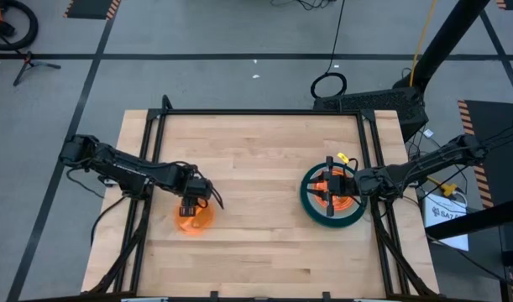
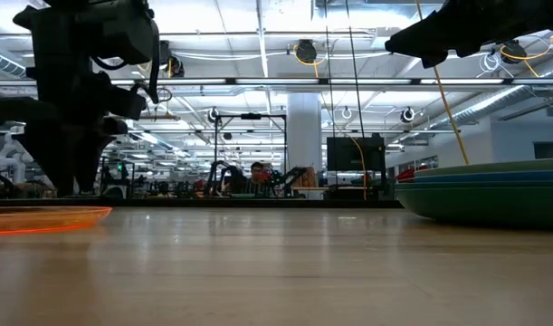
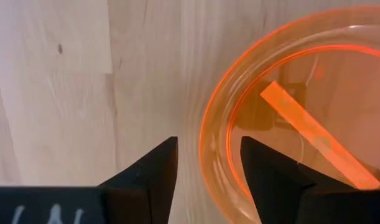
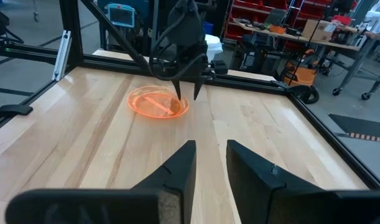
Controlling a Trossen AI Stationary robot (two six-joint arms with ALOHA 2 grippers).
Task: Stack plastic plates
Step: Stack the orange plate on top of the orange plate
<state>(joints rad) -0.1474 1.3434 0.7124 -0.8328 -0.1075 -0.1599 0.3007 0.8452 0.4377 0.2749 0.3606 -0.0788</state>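
Left gripper [image 3: 205, 165]: fingers spread, straddling the near rim of the small translucent orange plastic plate [image 3: 301, 118], one finger outside the rim, the other over the well; nothing pinched yet. From the right wrist view the same gripper [image 4: 188, 94] points down at the plate's edge [image 4: 157, 102].

Right gripper [image 4: 209, 163]: parked above the stack at the table's right side, fingers partly apart, holding nothing visible.

Item, orange plate: lies flat on the pale wooden table [image 1: 256, 159], left of centre [image 1: 192, 220]. A separate flat orange strip lies in its well.

Item, stack of plastic plates [image 1: 332, 201]: dark green large plate at the bottom, orange ones on top, right of centre, well apart from the loose plate. The low view shows layered green and blue rims [image 2: 493, 186].

Handling, as judged: light, thin, rigid but slightly springy; glossy and likely slippery. Raised rim is the only sensible hold, pinched across its lip. A loose or off-centre pinch may let it tilt or skid on the wood.
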